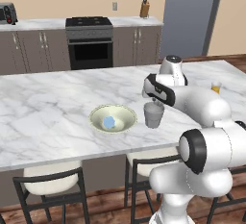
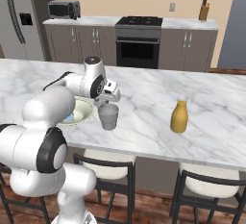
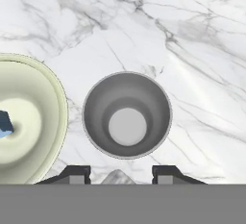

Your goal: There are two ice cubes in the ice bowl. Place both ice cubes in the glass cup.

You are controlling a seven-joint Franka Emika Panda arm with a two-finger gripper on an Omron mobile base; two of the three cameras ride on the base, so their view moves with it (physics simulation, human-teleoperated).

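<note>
The glass cup (image 3: 98, 105) stands upright on the marble counter, just right of the ice bowl (image 3: 45, 103); it looks empty from above. My gripper (image 3: 121, 172) hangs straight over the cup (image 1: 153, 116), fingertips pointing down at its near rim. Only the pale marble counter shows between the fingertips, nothing held there. An ice cube (image 1: 109, 121) lies in the middle of the bowl (image 1: 98, 115); the hand view shows that cube (image 3: 4, 124) at its left edge. The gripper (image 2: 106, 102) sits just above the cup (image 2: 109, 118).
An orange bottle (image 2: 178, 116) stands on the counter well to the right of the cup. Dark-framed stools (image 1: 50, 182) are tucked under the counter's near edge. A stove (image 1: 90, 40) and cabinets line the back wall.
</note>
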